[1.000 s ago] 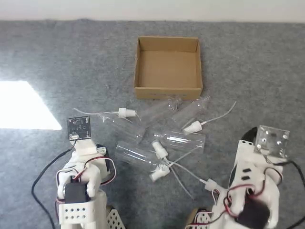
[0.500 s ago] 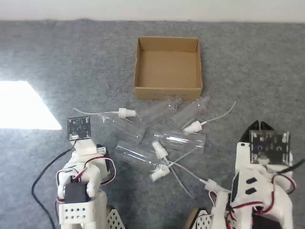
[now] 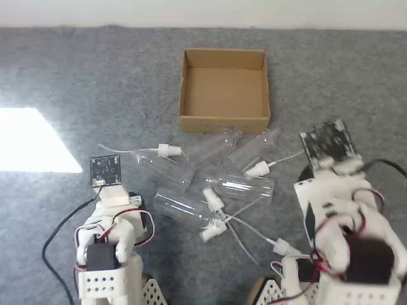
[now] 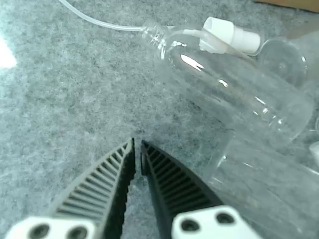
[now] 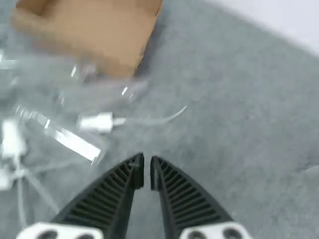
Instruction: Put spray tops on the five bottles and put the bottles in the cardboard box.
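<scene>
Several clear bottles (image 3: 238,186) lie on their sides on the grey carpet, in a loose pile in front of the open cardboard box (image 3: 224,89). White spray tops (image 3: 169,150) with thin tubes lie among them. None sits on a bottle's neck. My left gripper (image 4: 138,144) is shut and empty, low over the carpet just short of one bottle (image 4: 234,99) and a spray top (image 4: 227,35). My right gripper (image 5: 146,162) is shut and empty. It hangs above the carpet right of the pile, pointing toward a spray top (image 5: 99,122) and the box (image 5: 84,30).
The left arm (image 3: 105,235) stands at the near left and the right arm (image 3: 343,222) at the near right. A bright patch of light (image 3: 32,140) lies on the carpet at the left. Open carpet lies on both sides of the box.
The right arm has swung from the near right corner forward and toward the pile, with its wrist now closer to the box. The left arm and the bottles have not moved.
</scene>
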You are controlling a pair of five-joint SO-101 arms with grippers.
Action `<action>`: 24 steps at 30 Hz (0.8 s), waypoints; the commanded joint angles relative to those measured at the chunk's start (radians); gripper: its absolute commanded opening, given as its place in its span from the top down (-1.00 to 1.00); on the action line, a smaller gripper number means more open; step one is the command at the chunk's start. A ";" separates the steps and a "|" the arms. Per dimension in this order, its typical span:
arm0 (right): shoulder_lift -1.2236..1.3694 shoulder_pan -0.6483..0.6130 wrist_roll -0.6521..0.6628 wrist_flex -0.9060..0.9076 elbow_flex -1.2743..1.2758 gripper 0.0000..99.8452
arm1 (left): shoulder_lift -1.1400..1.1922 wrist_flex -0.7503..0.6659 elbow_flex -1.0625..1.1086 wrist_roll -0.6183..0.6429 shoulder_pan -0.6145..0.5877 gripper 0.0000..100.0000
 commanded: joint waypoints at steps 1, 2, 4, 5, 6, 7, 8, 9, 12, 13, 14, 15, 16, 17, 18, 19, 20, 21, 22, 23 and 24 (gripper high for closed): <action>0.113 -0.067 0.017 0.016 -0.052 0.84 | -0.015 0.003 -0.010 -0.008 -0.006 0.96; 0.131 -0.079 0.017 0.016 -0.052 0.80 | -0.015 0.003 -0.010 -0.008 -0.006 0.96; 0.163 -0.110 0.017 0.010 -0.052 0.76 | -0.015 0.003 -0.010 -0.008 -0.006 0.96; 0.179 -0.130 0.017 0.010 -0.052 0.75 | -0.015 0.003 -0.010 -0.008 -0.006 0.96; 0.196 -0.150 0.017 0.010 -0.052 0.75 | -0.015 0.003 -0.010 -0.008 -0.006 0.96; 0.211 -0.170 0.017 0.013 -0.052 0.75 | -0.015 0.003 -0.010 -0.008 -0.006 0.96; 0.229 -0.191 0.017 0.013 -0.052 0.75 | -0.015 0.003 -0.010 -0.008 -0.006 0.96; 0.248 -0.214 0.017 0.013 -0.052 0.75 | -0.015 0.003 -0.010 -0.008 -0.006 0.96; 0.308 -0.272 0.017 0.010 -0.052 0.75 | -0.015 0.003 -0.010 -0.008 -0.006 0.96; 0.328 -0.291 0.017 0.008 -0.052 0.74 | -0.015 0.003 -0.010 -0.008 -0.006 0.96; 0.349 -0.308 0.017 0.007 -0.052 0.74 | -0.015 0.003 -0.010 -0.008 -0.006 0.96; 0.369 -0.323 0.017 0.005 -0.052 0.74 | -0.015 0.003 -0.010 -0.008 -0.006 0.96; 0.389 -0.340 0.018 0.005 -0.052 0.74 | -0.015 0.003 -0.010 -0.008 -0.006 0.96; 0.407 -0.357 0.020 0.005 -0.052 0.74 | -0.015 0.003 -0.010 -0.008 -0.006 0.96; 0.424 -0.374 0.032 0.005 -0.052 0.74 | -0.015 0.003 -0.010 -0.008 -0.006 0.96; 0.441 -0.390 0.046 0.005 -0.052 0.71 | -0.015 0.003 -0.010 -0.008 -0.006 0.96; 0.456 -0.407 0.054 0.007 -0.052 0.67 | -0.015 0.003 -0.010 -0.008 -0.006 0.96; 0.472 -0.421 0.055 0.005 -0.052 0.62 | -0.015 0.003 -0.010 -0.008 -0.006 0.96; 0.486 -0.432 0.055 0.004 -0.052 0.58 | -0.015 0.003 -0.010 -0.008 -0.006 0.96; 0.499 -0.444 0.058 0.002 -0.052 0.55 | -0.015 0.003 -0.010 -0.008 -0.006 0.96; 0.512 -0.458 0.060 0.001 -0.052 0.53 | -0.015 0.003 -0.010 -0.008 -0.006 0.96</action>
